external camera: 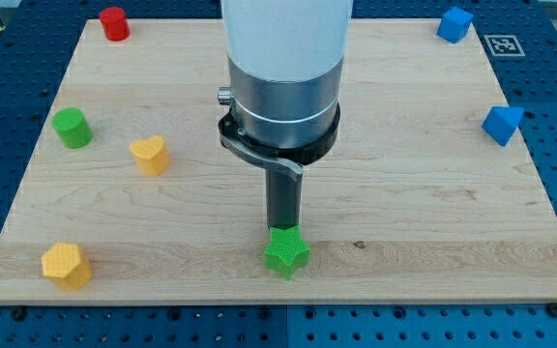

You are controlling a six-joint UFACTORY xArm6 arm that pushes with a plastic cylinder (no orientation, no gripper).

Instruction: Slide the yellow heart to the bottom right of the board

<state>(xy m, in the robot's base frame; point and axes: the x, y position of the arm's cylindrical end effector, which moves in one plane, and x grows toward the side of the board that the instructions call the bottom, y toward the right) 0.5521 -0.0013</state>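
The yellow heart lies on the left part of the wooden board. My tip is near the board's bottom middle, right behind and touching the green star. The tip stands well to the right of and below the yellow heart. The arm's white and grey body hides the board's top middle.
A yellow hexagon sits at the bottom left, a green cylinder at the left, a red cylinder at the top left. A blue cube is at the top right, a blue triangular block at the right edge.
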